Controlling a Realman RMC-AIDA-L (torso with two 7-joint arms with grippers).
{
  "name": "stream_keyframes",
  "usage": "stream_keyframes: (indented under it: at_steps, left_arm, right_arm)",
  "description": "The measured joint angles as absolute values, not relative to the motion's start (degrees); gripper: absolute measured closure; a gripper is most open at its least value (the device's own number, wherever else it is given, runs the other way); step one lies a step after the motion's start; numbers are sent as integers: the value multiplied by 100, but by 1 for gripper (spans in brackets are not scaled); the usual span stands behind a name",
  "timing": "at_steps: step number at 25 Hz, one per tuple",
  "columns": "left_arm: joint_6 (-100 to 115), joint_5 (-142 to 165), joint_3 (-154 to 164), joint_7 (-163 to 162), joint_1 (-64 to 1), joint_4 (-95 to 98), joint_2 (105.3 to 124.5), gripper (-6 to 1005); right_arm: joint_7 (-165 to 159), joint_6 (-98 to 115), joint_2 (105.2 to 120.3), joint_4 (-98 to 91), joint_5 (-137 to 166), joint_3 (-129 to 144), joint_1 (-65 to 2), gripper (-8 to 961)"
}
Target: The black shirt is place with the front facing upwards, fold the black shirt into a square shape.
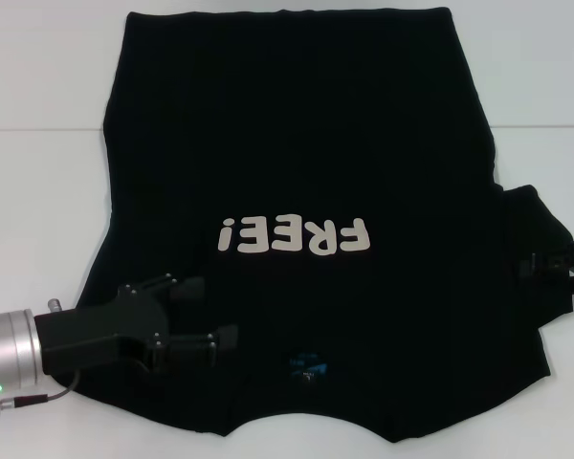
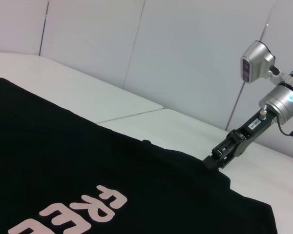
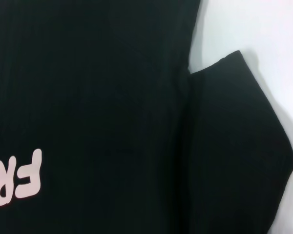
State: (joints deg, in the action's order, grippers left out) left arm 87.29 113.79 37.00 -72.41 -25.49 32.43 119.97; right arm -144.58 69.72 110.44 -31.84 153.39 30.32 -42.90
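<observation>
A: Black shirt (image 1: 306, 172) flat, print up, on white table (image 1: 38, 76). Soft, limp cotton.
B: Grippers?
A: Left gripper (image 1: 207, 316) over collar-side shoulder, jaws spread, holding nothing. Right gripper (image 2: 216, 160) at opposite sleeve; grip unclear.
B: Risk?
A: Probably uneven lift, fabric bunches, skewed fold.

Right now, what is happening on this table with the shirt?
The robot is working on a black shirt spread print-up on a white table. The left gripper lies over the shirt's near left part, jaws open, with no cloth seen between them. The right gripper is at the right sleeve edge. The left sleeve is already folded in; the shirt lies almost flat.
</observation>
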Motion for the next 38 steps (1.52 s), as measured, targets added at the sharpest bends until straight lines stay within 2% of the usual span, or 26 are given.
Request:
stream_keyframes:
  at_steps: [8, 19, 30, 32, 38]
  left_arm:
    - [8745, 11370, 3700, -7245, -2549, 3243, 11987, 49]
    - [8770, 11348, 3700, -7321, -2540, 3261, 11980, 49]
    - [8767, 11345, 3700, -7321, -2555, 3265, 11979, 49]
    - [8750, 11345, 3700, -7322, -2557, 3257, 11979, 50]
    - [8760, 11345, 3700, -7369, -2589, 3269, 11979, 50]
  right_arm:
    - [-14464, 7046, 11057, -3188, 15345, 3053, -4289, 56]
    - [-14496, 7049, 11074, -3243, 15357, 3330, -4295, 516]
    - [-14461, 7063, 11036, -3278, 15333, 3324, -4262, 762]
    - [-14456, 7074, 11025, -3346, 15316, 3277, -4206, 911]
    - [-14460, 7114, 11006, -3697, 15269, 2991, -3974, 911]
